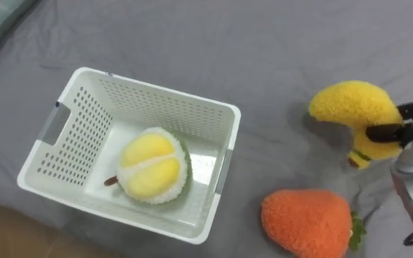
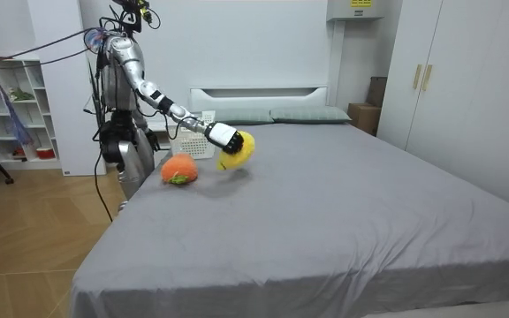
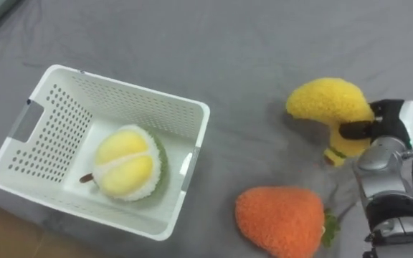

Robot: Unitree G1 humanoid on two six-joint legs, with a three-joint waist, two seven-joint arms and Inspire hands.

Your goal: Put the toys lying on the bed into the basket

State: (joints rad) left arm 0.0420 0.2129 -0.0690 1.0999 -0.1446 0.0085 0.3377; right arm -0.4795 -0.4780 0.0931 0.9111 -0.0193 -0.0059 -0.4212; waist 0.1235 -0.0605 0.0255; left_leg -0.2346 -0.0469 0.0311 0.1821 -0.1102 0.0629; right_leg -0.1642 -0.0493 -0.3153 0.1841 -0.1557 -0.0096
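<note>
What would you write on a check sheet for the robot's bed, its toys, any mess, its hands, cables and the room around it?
surface: grey bed sheet, a few soft creases.
job's things: white perforated plastic basket holds a yellow and white plush durian; yellow curved plush toy is to the basket's right; orange plush strawberry lies on the sheet, outside the basket.
clutter: nothing seen.
hands: right hand has its fingers curled round the yellow curved plush toy.
cables: nothing seen apart from the robot's own.
surroundings: white headboard, pillows, white wardrobe, white shelf unit, wooden floor.
</note>
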